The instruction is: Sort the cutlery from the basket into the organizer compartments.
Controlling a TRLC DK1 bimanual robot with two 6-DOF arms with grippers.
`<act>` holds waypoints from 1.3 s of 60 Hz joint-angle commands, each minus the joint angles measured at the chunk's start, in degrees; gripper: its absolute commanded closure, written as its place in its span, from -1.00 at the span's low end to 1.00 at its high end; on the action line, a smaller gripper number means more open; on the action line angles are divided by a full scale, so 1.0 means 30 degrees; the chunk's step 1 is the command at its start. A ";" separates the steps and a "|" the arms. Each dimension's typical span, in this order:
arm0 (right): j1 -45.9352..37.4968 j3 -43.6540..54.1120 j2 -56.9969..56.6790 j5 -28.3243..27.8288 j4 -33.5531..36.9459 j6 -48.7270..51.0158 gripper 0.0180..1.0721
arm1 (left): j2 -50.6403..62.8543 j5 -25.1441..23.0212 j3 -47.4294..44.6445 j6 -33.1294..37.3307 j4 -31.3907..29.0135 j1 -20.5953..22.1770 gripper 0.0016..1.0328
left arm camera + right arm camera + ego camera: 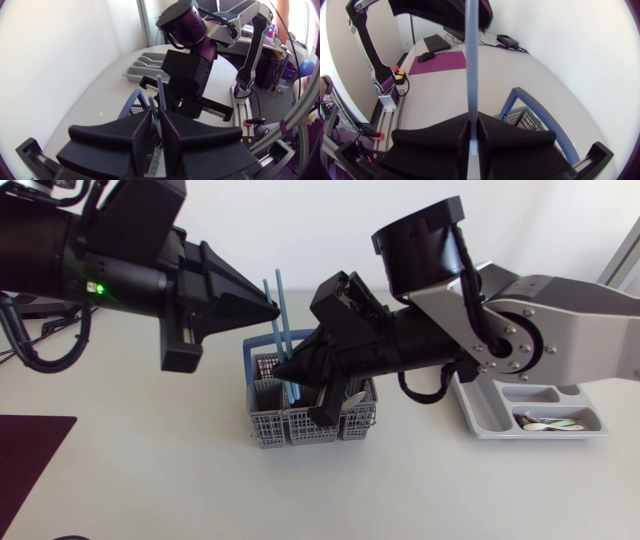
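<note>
White tabletop (150,480) is filling the head view, with a maroon mat (30,460) lying at 8 o'clock. The right arm (560,330) is coming in from 3 o'clock and the left arm (80,260) from 10 o'clock. A grey organizer (480,426) is sitting at 3 o'clock of the grey basket (270,432), holding pale spoons (548,423). Two light-blue utensils (281,300) are held upright above the basket. The right gripper (283,367) is clamping both light-blue utensils (472,60) low down. The left gripper (275,310) is sitting at their upper shafts, and I cannot tell whether it is gripping.
</note>
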State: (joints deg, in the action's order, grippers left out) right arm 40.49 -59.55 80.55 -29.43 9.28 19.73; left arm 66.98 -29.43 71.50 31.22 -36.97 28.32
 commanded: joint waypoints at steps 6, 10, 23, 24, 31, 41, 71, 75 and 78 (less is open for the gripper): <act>-0.0137 -0.0131 0.0776 0.0377 0.0716 -0.0218 0.89 | -0.1233 0.0142 0.0540 -0.0593 0.0429 -0.0532 -0.23; -0.0137 -0.0248 0.0951 0.0494 0.0862 -0.0189 0.89 | -0.1409 0.0142 0.0628 -0.0769 0.0517 -0.0796 -0.40; -0.0694 -0.0863 -0.0250 0.0992 0.2708 0.0017 0.89 | -0.1819 0.0142 0.1272 -0.1120 0.0751 -0.2261 -0.62; -0.0753 -0.0892 -0.0367 0.0992 0.2796 0.0017 0.89 | -0.1819 0.0142 0.1214 -0.1120 0.0781 -0.2319 -0.62; -0.1631 -0.1273 -0.1685 0.1080 0.3968 -0.0101 0.89 | -0.1848 0.0142 0.0657 -0.1091 0.1191 -0.2788 -0.65; -0.3887 -0.1976 -0.3150 0.1255 0.5521 -0.0364 0.89 | -0.2112 0.0171 -0.0954 -0.1062 0.2099 -0.3110 -0.67; -1.3907 -0.2445 -0.0103 0.2486 0.8743 -0.0247 0.89 | -0.0999 0.3101 -0.4997 0.0139 0.4706 0.0581 -0.66; -1.4639 -0.2328 0.0776 0.3072 0.8743 -0.0218 0.89 | -0.0676 0.3570 -0.5378 0.0227 0.5117 0.1138 -0.66; -1.5167 -0.2269 0.1450 0.3394 0.8802 -0.0247 0.89 | -0.0530 0.3892 -0.5554 0.0257 0.5322 0.1518 -0.66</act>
State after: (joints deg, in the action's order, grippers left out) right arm -2.96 -66.43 81.67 -20.40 34.74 19.55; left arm 64.12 -18.87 56.75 30.76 -22.17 31.18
